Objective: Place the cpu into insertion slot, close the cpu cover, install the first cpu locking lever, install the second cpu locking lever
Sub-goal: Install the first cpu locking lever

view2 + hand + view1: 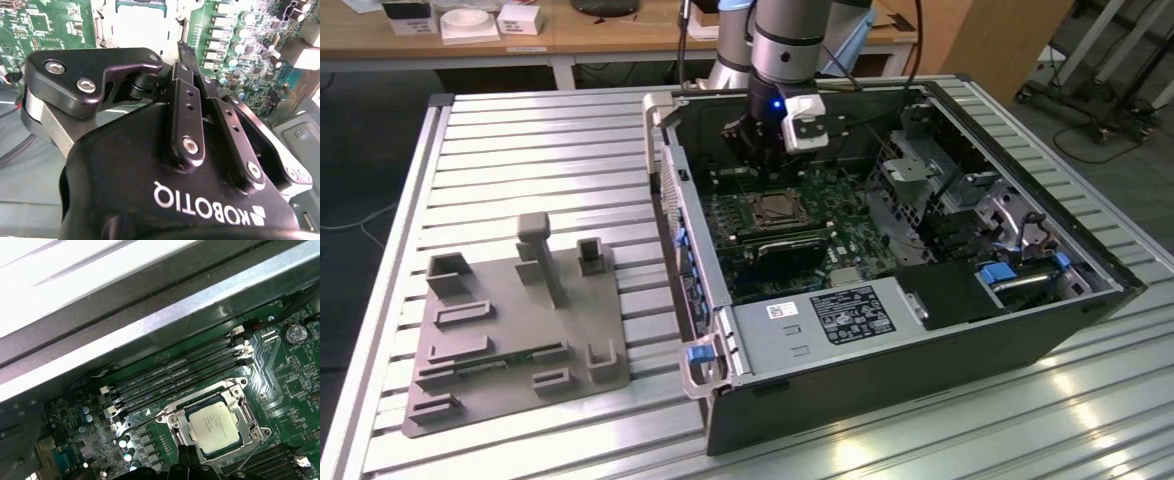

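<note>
Right up close in the second wrist view, you have the gripper, its black linkages drawn in so the fingers meet at the tip with nothing between them. In the first wrist view your gripper hangs just beside the socket, and you cannot tell from there whether it touches the metal. Just beyond the fingertips lies the cpu, seated flat in the insertion slot, its dull silver top showing through the cut-out of the cpu cover, which lies down flat around it. A thin wire lever runs out from one corner of the socket along the green board; whether it is latched cannot be told. Past the socket you see the long black memory slots, side by side, and a coin cell off toward one corner. Farther on rises the dark case wall. In the exterior view your gripper reaches down into the open computer case, just behind the socket, with the white-labelled grey box at the near end. A grey fixture sits on the slatted table toward the exterior view's left, well apart from the case, and a wooden bench stands farthest back.
</note>
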Robot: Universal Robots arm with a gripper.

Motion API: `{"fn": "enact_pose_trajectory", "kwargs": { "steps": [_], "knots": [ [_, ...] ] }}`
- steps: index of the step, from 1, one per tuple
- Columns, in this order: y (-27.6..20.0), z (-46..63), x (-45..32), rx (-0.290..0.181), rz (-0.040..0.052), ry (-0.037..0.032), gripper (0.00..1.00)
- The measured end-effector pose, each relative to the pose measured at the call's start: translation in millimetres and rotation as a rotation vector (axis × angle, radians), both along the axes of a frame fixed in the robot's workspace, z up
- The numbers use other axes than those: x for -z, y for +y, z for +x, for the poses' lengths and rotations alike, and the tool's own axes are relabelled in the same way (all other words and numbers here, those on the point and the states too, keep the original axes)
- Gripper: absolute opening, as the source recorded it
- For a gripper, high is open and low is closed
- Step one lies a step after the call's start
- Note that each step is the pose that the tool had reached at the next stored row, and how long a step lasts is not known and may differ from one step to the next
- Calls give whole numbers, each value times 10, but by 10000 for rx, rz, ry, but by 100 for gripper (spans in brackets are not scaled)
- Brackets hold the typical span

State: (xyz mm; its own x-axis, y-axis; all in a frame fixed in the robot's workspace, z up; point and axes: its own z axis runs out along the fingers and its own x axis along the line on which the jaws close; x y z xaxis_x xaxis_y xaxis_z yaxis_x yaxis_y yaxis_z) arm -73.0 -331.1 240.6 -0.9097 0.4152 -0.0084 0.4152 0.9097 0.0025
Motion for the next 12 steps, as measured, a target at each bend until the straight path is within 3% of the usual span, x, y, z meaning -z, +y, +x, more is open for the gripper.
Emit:
{"fn": "enact_pose_trajectory", "kwargs": {
  "steps": [4,12],
  "knots": [
    [0,-6,-1,-114,-3,2,10],
    [-1,-57,4,-787,-1,3,10]
  ]
}}
